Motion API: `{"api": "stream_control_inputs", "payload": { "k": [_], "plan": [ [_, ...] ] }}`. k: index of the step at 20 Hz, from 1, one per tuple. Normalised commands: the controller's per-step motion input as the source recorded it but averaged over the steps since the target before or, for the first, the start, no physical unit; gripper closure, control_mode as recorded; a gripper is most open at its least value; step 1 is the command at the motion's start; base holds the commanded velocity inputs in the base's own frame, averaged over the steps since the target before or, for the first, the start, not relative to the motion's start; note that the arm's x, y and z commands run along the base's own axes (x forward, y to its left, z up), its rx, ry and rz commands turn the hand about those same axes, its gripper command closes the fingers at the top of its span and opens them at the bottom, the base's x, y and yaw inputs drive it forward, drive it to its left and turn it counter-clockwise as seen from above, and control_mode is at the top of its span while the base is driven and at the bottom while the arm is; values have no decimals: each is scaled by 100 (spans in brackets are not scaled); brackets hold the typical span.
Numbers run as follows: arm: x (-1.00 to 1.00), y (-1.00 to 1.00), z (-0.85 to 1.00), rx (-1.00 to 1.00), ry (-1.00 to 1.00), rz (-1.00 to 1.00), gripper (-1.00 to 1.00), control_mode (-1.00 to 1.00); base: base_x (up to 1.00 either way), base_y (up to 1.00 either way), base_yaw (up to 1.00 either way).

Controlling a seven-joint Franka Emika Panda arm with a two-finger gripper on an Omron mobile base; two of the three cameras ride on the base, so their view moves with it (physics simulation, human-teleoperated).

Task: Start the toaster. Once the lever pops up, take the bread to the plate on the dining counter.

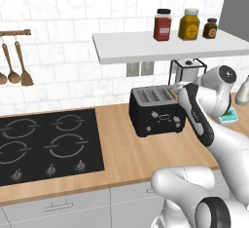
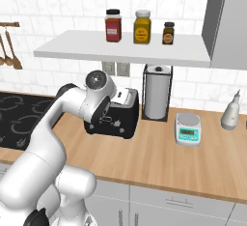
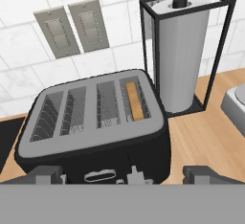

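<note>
Open and empty, the end effector [image 3: 122, 174] hangs just in front of the toaster [image 3: 95, 122], its two dark fingertips [image 3: 48, 174] spread wide on either side of the front face. From the left base view the hand sits at the toaster's right front corner, close to the small levers and knobs.

The step in hand looks like waiting for the toaster's lever to pop up. To do it well, I would hold both fingertips clear of the lever on the side that holds the bread, and stay still until it pops up, touching nothing so the black box does not slide on the wooden tabletop [image 1: 126, 159].

The bread [image 3: 134, 101] stands on edge in the rightmost of the four slots, only its brown top edge showing; the other three slots hold nothing but their wire guides. Just beside the toaster, on its right, a paper towel roll [image 3: 179, 60] stands upright in a black wire frame. On the shelf above, three jars [image 2: 142, 27] stand in a row
</note>
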Motion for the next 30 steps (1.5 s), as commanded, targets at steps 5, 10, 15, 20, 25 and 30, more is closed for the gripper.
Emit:
{"api": "stream_control_inputs", "payload": {
  "k": [5, 10, 15, 20, 25, 30],
  "plan": [
    [0, 0, 0, 0, 0, 0, -100, -100, 0, 0, 0],
    [0, 0, 0, 0, 0, 0, -100, -100, 0, 0, 0],
    [0, 0, 0, 0, 0, 0, -100, -100, 0, 0, 0],
    [0, 0, 0, 0, 0, 0, -100, -100, 0, 0, 0],
    [0, 0, 0, 0, 0, 0, -100, -100, 0, 0, 0],
    [0, 0, 0, 0, 0, 0, -100, -100, 0, 0, 0]
  ]
}}
